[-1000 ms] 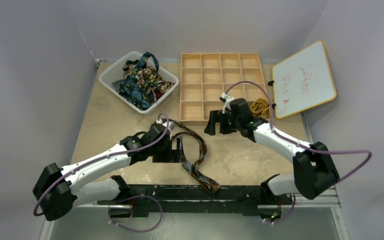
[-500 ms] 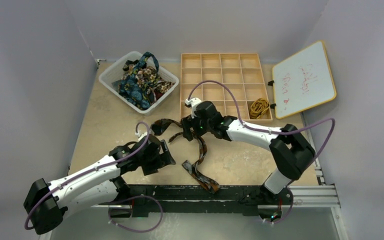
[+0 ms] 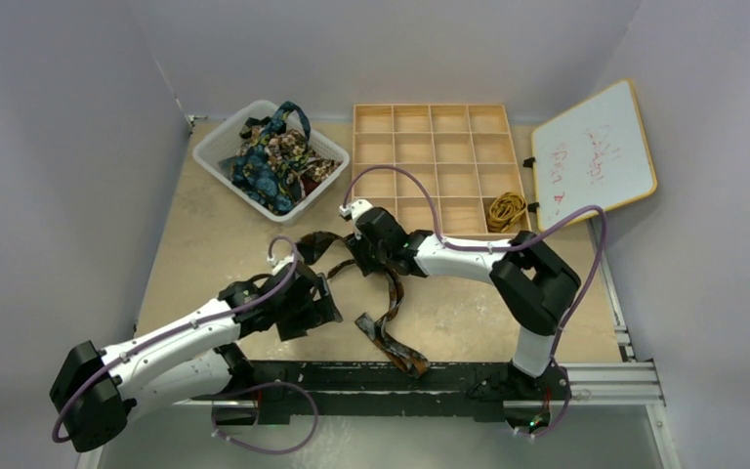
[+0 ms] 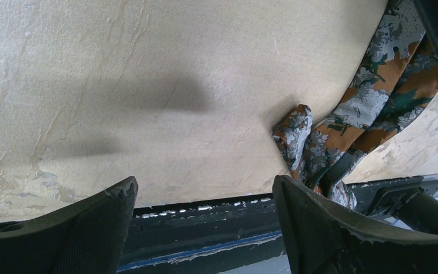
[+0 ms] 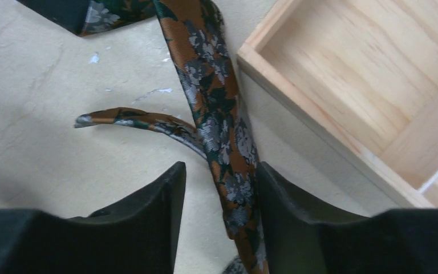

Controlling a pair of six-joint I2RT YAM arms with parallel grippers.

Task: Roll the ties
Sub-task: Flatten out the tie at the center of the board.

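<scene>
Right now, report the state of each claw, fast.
Left claw: open wide, holding nothing.
Right claw: partly open, straddling the brown-orange tie, with a gap showing on one side, so not clamped.

Right jaws narrower, seemingly astride tie [image 5: 222, 131]

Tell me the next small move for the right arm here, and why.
Probably close the right gripper on the brown-orange tie. Its fingers straddle the strip just beside the wooden tray corner, but a gap of table shows between one finger and the fabric, so nothing looks pinched yet. The left gripper is open, with the tie off to one side.
</scene>
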